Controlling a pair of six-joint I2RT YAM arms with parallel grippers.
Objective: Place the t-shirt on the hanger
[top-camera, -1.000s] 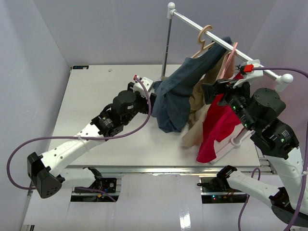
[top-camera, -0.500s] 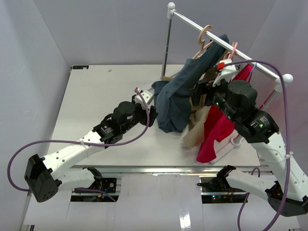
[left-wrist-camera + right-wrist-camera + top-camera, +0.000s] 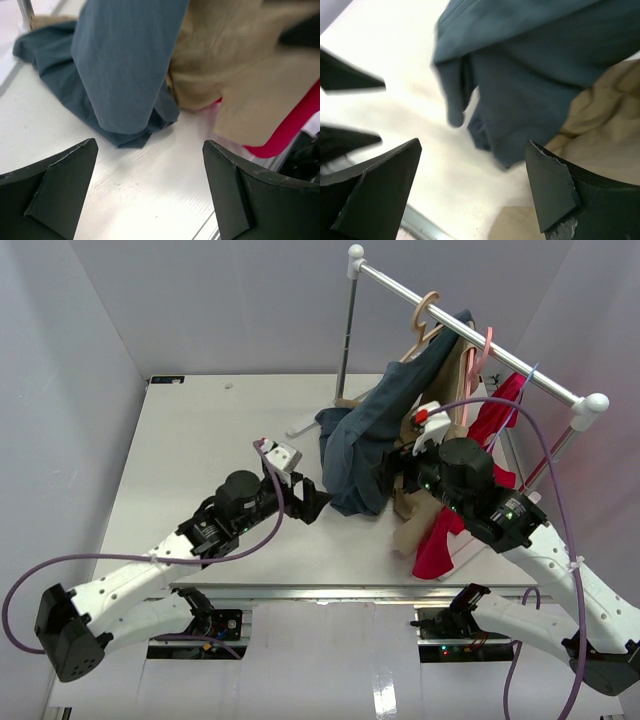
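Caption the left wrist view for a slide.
Open left gripper facing the slate-blue t-shirt draped onto the table, tan garment beside it.

Open tabletop (image 3: 200, 440) left of t-shirt (image 3: 365, 445)

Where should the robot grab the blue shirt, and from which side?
Probably the bunched bottom edge of the t-shirt, where it sags onto the table. Come in low from the left with the open left fingers. That fold faces them and lies free, while the tan garment crowds its right side.
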